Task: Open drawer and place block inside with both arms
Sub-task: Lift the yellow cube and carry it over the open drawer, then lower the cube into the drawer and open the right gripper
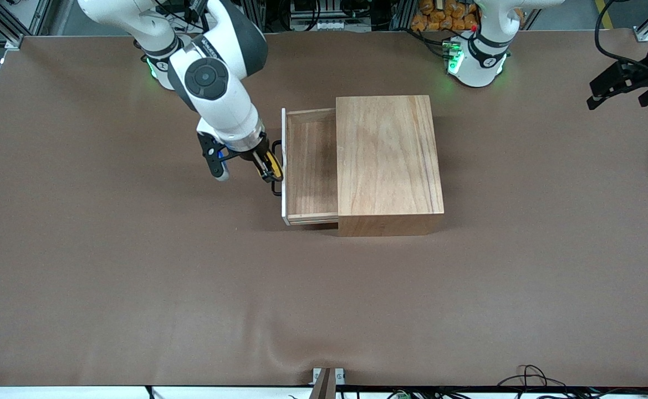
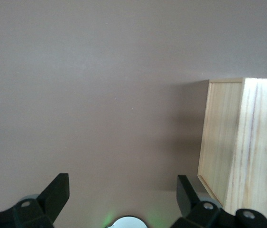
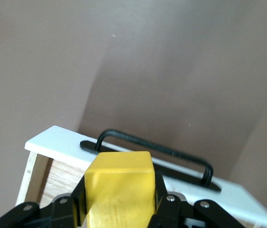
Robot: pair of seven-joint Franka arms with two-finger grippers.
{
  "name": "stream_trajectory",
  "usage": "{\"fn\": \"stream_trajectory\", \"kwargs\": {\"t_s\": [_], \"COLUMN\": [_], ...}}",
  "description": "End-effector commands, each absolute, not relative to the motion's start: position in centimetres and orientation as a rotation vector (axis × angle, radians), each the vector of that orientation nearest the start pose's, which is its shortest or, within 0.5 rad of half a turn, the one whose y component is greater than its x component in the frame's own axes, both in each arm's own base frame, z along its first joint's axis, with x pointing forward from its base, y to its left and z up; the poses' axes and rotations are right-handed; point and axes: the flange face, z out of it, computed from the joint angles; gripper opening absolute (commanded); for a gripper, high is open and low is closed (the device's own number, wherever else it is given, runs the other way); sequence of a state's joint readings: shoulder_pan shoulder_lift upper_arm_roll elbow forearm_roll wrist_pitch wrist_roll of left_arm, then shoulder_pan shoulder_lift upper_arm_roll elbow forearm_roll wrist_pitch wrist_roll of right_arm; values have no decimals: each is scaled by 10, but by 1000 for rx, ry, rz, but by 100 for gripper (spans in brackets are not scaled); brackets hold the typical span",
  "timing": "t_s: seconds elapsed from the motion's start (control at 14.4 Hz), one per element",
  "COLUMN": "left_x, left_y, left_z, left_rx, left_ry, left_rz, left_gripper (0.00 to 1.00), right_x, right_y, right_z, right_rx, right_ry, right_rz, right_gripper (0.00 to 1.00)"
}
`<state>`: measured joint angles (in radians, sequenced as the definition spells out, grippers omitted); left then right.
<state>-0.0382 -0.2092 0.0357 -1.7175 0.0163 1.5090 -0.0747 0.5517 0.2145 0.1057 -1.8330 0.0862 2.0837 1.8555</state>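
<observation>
drawer (image 1: 311, 166) pulled out, bare | right gripper (image 1: 269, 168) clamped on block (image 3: 119, 187) | left gripper (image 2: 124, 199) apart, waiting

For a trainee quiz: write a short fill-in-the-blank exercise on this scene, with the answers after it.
1. The drawer of the wooden box is pulled ____.
2. The right tool is shut on a block whose colour is ____.
3. The handle on the drawer's white front is coloured ____.
4. The left tool, waiting toward the left arm's end of the table, holds ____.

Missing words: open; yellow; black; nothing
</observation>
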Motion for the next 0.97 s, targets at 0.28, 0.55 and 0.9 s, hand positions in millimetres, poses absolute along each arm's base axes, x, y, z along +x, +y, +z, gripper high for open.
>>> {"fn": "stream_trajectory", "kwargs": {"t_s": [0.28,0.55,0.9], "left_x": [472,467,468], "left_y": [14,16,14], "left_z": [665,669,669], "left_rx": [-3111,-3110,-3109], "left_ry": [-125,-128,-123], "left_rz": [1,11,6], "left_gripper": [100,100,100], "right_x": [490,491,477], "right_y": [425,453,477], "right_z": [390,373,345], "right_rx": [-2254,-2177,-2213], "right_ry": [2153,2243,2258], "right_rz": [150,160,111], "right_gripper": [16,17,21]}}
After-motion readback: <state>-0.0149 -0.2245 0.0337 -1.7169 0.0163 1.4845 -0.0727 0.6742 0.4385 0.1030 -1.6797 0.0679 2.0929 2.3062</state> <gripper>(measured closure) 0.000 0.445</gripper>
